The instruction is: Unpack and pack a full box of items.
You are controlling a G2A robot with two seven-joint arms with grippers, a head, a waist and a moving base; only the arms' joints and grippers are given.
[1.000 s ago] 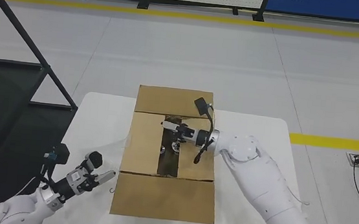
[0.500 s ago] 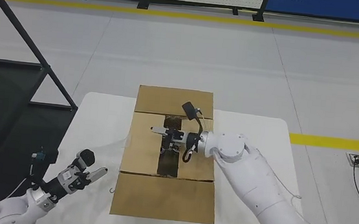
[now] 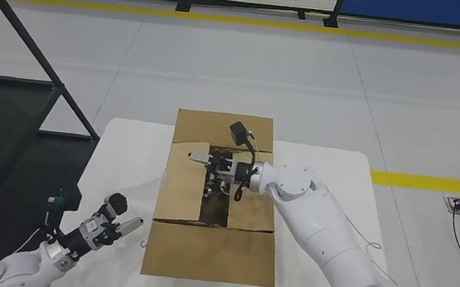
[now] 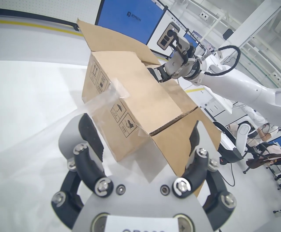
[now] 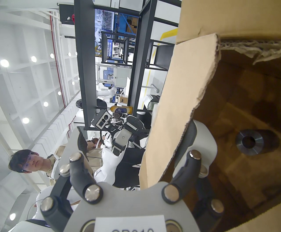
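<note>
Straddling the flap (image 5: 182, 98) with the right gripper (image 5: 138, 140) spread, not pinching; risks letting it slip free and drop shut over the box (image 4: 140, 87). Holding the left gripper (image 4: 141, 125) spread too, box ahead.

The brown cardboard box (image 3: 209, 254) stands on the table before me with its top open: the near and far outer flaps are folded outward. The inner flap (image 3: 182, 187) on my left is tilted up off the opening, its torn edge between the spread fingers of my right gripper (image 5: 140, 138). Inside, on the box floor, is a dark metal cylinder (image 5: 249, 142) with a hole in its end. A strip of clear tape (image 4: 114, 92) hangs loose from the side wall.
</note>
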